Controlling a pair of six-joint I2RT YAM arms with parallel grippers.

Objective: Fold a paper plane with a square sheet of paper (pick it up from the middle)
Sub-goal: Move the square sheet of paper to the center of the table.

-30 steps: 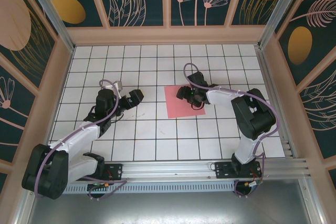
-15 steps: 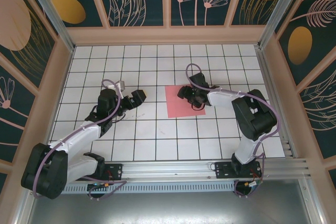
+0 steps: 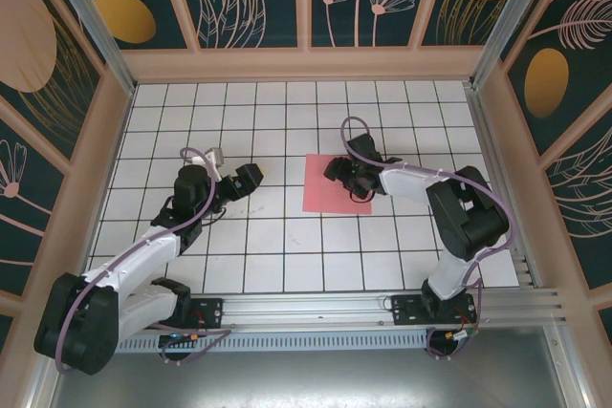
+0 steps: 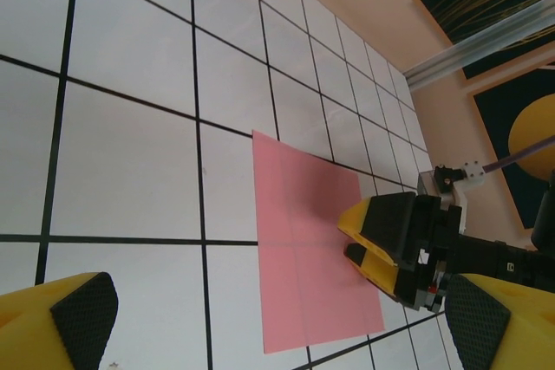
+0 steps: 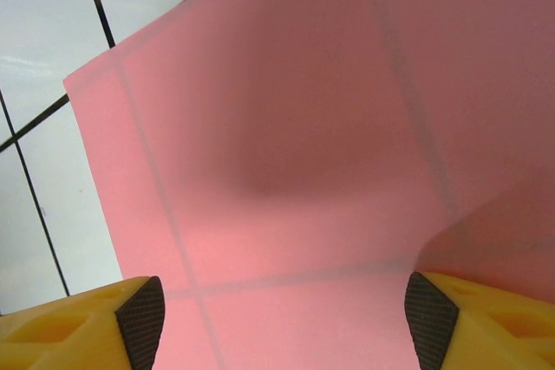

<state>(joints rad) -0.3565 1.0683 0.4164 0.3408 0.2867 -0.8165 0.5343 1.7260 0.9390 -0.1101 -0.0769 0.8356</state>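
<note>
Quick snapshot from my side. The square sheet of paper [image 3: 325, 184] is lying flat on the white grid table [image 3: 287, 236], about in the middle of the workspace and a bit toward my right arm's side. It's plain salmon pink, and you can see the grid lines faintly through it.

My right gripper [image 3: 340, 177] is down over the right part of the sheet. In the right wrist view its fingers [image 5: 139, 314] are spread wide with pink paper running between them. It's not pinching anything. Right next to the other pad, a shadow falls in a soft curve on the paper, which is lying flat. I honestly can't tell if the pads are touching the sheet or just sitting above it.

My left gripper [image 3: 247, 177] is off to the left of the sheet, well apart from it, over bare tiles. Its jaws are as wide as they go and there's nothing in them. From the left wrist view I'm looking straight across at the sheet, with the right gripper's yellow fingers sitting over its far edge.
</note>
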